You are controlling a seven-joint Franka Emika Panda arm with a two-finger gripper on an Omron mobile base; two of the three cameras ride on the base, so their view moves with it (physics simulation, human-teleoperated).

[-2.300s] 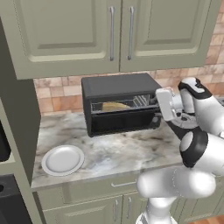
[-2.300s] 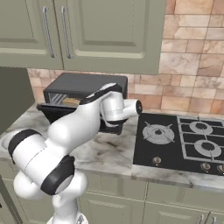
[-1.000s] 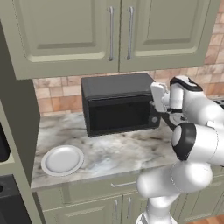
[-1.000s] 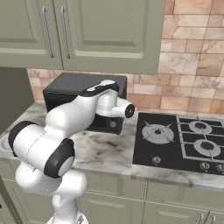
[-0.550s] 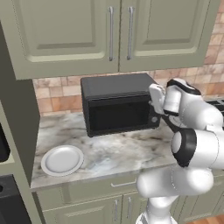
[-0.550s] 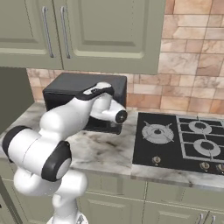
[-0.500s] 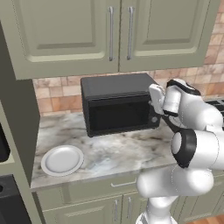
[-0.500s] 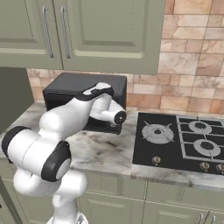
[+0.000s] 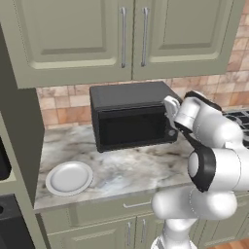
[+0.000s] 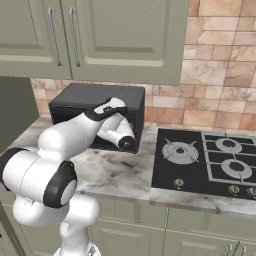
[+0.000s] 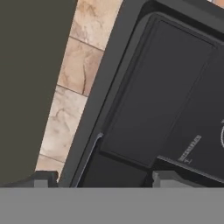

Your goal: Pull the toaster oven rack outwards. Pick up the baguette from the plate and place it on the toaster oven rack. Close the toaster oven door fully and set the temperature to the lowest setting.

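One boxy dark grey toaster oven (image 9: 131, 114), door shut; round white plate (image 9: 69, 177) bare; black hob (image 10: 205, 160) beside; gripper (image 9: 171, 127) at its control strip, grip we cannot tell.

Sage-green upper cabinets (image 9: 126, 34) with slim silver bar handles (image 9: 122, 30) hang above a brick-pattern backsplash of tan and reddish tiles (image 10: 215, 65), while a grey-veined marble countertop (image 9: 126, 168) runs along the wall over matching green lower cabinets with drawers (image 9: 116, 216). At the counter's right end a black glass gas cooktop (image 10: 205, 162) with round burners is set into the stone. A tall dark panel (image 9: 14, 160) bounds the counter's left edge.
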